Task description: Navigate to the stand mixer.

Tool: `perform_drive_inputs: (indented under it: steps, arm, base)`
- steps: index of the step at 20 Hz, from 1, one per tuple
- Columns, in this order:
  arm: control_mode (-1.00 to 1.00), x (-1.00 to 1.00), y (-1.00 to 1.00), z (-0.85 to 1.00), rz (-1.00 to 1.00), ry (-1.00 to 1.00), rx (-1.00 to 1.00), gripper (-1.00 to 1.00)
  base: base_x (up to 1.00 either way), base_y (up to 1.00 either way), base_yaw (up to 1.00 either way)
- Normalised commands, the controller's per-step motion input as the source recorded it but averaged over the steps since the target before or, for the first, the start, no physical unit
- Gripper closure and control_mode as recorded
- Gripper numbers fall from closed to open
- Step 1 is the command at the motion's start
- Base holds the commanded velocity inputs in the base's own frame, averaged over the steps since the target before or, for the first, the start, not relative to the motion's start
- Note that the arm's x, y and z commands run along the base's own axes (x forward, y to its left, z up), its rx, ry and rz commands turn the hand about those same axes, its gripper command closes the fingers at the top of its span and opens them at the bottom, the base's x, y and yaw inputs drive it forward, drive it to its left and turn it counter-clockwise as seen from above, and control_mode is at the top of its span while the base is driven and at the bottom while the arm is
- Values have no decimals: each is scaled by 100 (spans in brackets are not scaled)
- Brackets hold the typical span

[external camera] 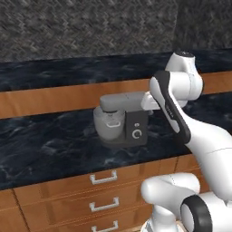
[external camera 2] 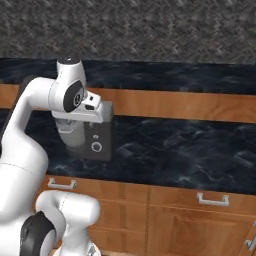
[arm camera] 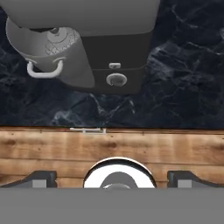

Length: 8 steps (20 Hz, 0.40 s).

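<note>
1. The end effector (arm camera: 112, 178) hangs above the drawer fronts (arm camera: 112, 151), fingertips (arm camera: 40, 178) set wide apart with nothing between them, so it reads as open and empty.
2. Keep it tucked high like this while the base drives; the arm needs no reach here.
3. The stand mixer (external camera: 121, 121) sits on the dark marble countertop (external camera: 50, 149), near its back, almost straight ahead.
4. The base seems nearly there, though the arm hides part of the mixer in the right base view, so the alignment is hard to judge.
5. Finish with a small, slow creep, centred on the dial (external camera: 136, 133), stopping short of the drawers.
</note>
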Motion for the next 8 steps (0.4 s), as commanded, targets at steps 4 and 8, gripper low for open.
perform_drive_inputs:
  steps: [4, 8]
  arm:
    - [-100, 77, 23, 0, 0, 0, -3, -100]
    - [-100, 100, 55, 0, -2, 0, -11, -100]
  base:
    - [0, 0, 0]
    - [0, 0, 0]
